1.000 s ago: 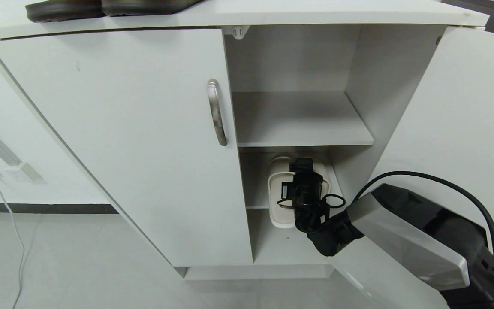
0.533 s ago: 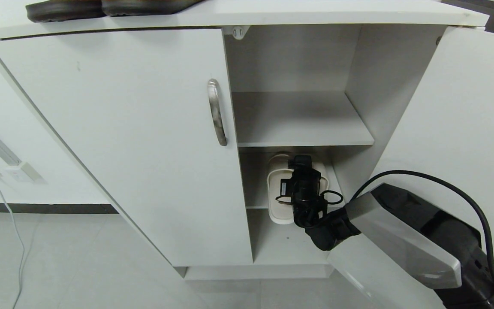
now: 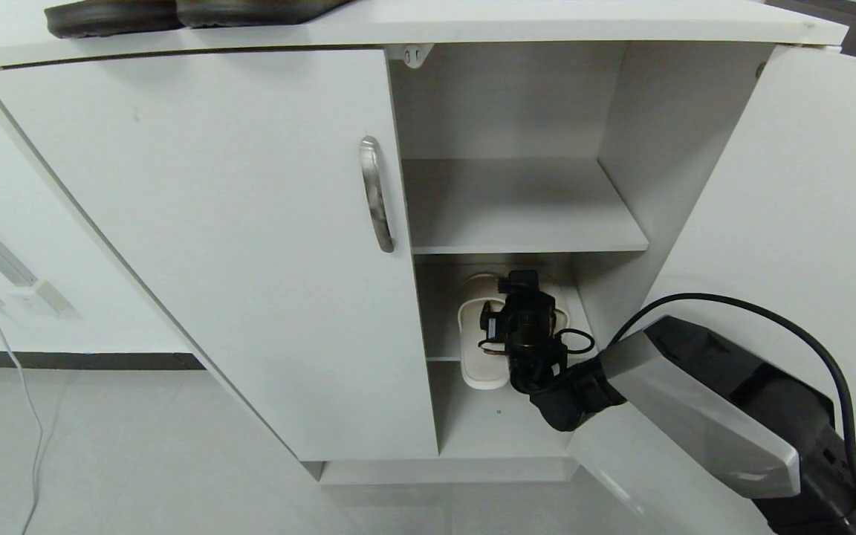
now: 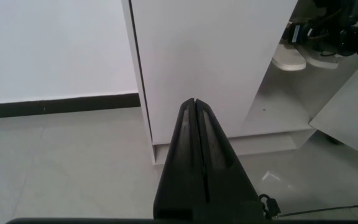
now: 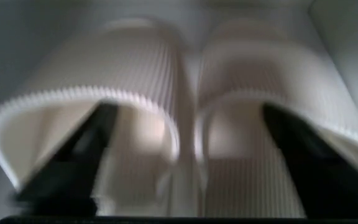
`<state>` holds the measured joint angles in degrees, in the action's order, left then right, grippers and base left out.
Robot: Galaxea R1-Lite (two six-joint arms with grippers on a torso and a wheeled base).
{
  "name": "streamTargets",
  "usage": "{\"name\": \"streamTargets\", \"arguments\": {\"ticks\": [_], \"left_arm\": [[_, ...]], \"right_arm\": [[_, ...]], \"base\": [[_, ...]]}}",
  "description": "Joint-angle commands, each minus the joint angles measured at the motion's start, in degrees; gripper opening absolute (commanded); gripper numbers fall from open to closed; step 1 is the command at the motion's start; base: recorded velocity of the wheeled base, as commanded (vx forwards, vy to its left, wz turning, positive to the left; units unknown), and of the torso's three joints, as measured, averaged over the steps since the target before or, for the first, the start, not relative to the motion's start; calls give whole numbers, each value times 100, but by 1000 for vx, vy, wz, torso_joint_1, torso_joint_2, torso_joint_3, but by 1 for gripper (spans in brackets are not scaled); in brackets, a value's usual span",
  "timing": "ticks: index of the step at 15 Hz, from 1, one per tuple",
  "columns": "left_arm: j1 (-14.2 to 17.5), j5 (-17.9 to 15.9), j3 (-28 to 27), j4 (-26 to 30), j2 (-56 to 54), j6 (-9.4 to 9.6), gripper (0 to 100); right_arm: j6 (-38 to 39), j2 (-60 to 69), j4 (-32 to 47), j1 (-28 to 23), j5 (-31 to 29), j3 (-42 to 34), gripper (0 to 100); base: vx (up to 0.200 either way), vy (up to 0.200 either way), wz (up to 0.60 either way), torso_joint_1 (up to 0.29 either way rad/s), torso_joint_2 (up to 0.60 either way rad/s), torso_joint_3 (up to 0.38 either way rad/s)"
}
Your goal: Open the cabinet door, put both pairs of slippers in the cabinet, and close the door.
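Observation:
A pair of white slippers (image 3: 476,349) (image 5: 104,68) lies on the lower shelf of the white cabinet (image 3: 212,223), whose right door (image 3: 792,208) stands open. My right gripper (image 3: 521,290) (image 5: 188,109) is inside that compartment, open, with one finger (image 5: 73,162) in each slipper's opening, far from the inner walls. A pair of dark slippers (image 3: 175,13) rests on the cabinet top at the far left. My left gripper (image 4: 194,102) is shut on nothing, low over the floor in front of the closed left door; the white slippers (image 4: 289,57) show beyond it.
The closed left door carries a metal handle (image 3: 376,193). The upper shelf (image 3: 517,208) is bare. A wall socket (image 3: 34,297) with a hanging cable sits left of the cabinet, above the grey tiled floor (image 3: 138,461).
My right gripper has pushed a little deeper into the lower compartment, and the white slippers have slid slightly inward and to the left with it.

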<state>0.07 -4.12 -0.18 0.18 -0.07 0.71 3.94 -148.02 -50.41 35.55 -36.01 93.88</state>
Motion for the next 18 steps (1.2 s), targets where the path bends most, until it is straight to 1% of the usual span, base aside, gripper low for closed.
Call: {"name": "streamTargets", "arguments": {"ticks": [1, 4, 8, 12, 15, 17, 18], "left_arm": [[1, -1, 1, -1, 7, 0, 0], [1, -1, 1, -1, 7, -9, 0], [1, -1, 1, -1, 7, -9, 0], [1, 8, 1, -1, 7, -9, 0], [1, 8, 1, -1, 7, -9, 0], [1, 8, 1, -1, 7, -9, 0], [1, -1, 1, -1, 7, -9, 0]], "right_arm": [[-16, 203, -39, 22, -2, -291, 100], [-7, 572, -233, 58, -2, -819, 100], [-7, 1267, -663, 295, -11, -1926, 100], [-7, 1873, -1261, 567, -46, -3148, 100], [19, 2480, -1762, 752, -29, -4378, 100], [37, 2655, -1964, 892, -11, -4853, 100], [28, 2664, -1973, 980, -11, -4862, 100]], "base": [[0, 0, 0, 0, 0, 0], [0, 0, 0, 0, 0, 0], [0, 0, 0, 0, 0, 0], [0, 0, 0, 0, 0, 0], [0, 0, 0, 0, 0, 0], [0, 0, 0, 0, 0, 0], [0, 0, 0, 0, 0, 0]]}}
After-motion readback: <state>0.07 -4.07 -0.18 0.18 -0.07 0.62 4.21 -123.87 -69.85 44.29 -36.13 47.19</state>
